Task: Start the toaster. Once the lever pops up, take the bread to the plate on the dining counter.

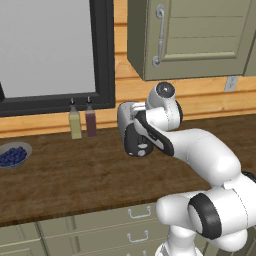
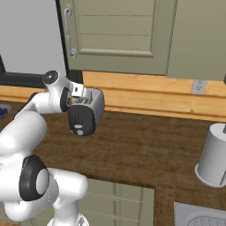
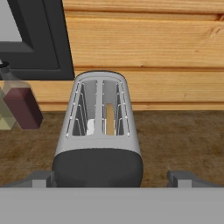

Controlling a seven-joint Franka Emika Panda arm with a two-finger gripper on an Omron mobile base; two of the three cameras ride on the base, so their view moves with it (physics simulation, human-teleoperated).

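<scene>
The rounded silver-grey toaster [image 3: 98, 131] with black end panel holds tan bread [image 3: 110, 119] in one slot, the tool [image 3: 111, 177] spread wide around it.

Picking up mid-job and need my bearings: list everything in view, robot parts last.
toaster: one, silver-grey with black end panel, on the dark wood counter by the wall
bread: one, tan slice, standing in the toaster's right slot
bottles: two, yellowish and dark red, under the window
bowl of blueberries: one, grey, far left on counter
paper towel roll: one, light grey, right on counter
sink: one, grey, lower right corner
cabinets: beige, above the counter
gripper: one, open, just above the toaster's black end
</scene>
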